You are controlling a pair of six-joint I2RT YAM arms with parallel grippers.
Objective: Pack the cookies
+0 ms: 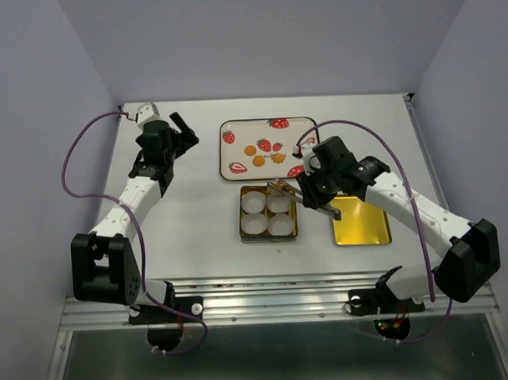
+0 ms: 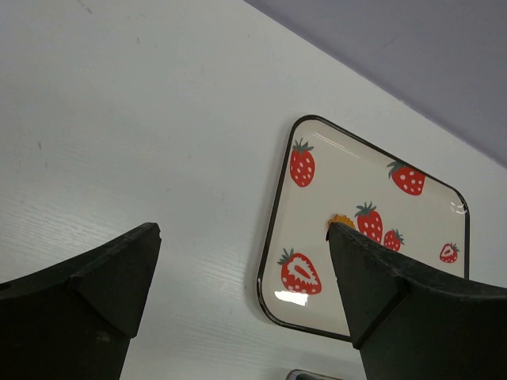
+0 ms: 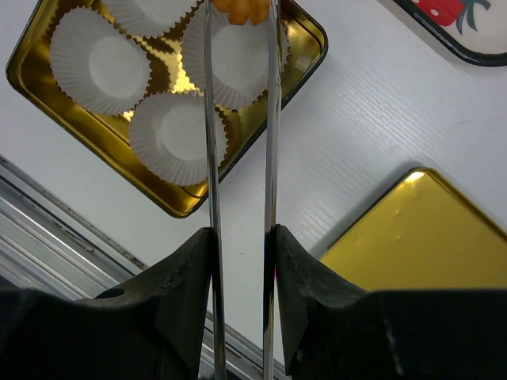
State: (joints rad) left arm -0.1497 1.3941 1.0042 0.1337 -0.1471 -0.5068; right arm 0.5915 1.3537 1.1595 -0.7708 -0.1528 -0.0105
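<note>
Three small orange cookies [image 1: 259,161] lie on the strawberry-print tray [image 1: 236,146]; one cookie edge [image 2: 341,219] peeks past my finger in the left wrist view. My right gripper [image 1: 315,199] [image 3: 239,233] is shut on metal tongs [image 3: 208,119]. The tongs pinch a fourth cookie [image 3: 238,8] above the far right paper cup [image 3: 238,55] of the gold square tin [image 1: 242,217] [image 3: 75,119]. The tin holds several white pleated cups. My left gripper [image 1: 183,128] [image 2: 242,229] is open and empty, above the table left of the tray [image 2: 341,170].
The tin's gold lid [image 1: 359,220] [image 3: 420,229] lies face up to the right of the tin, under my right arm. The table's front metal rail [image 1: 266,302] runs along the near edge.
</note>
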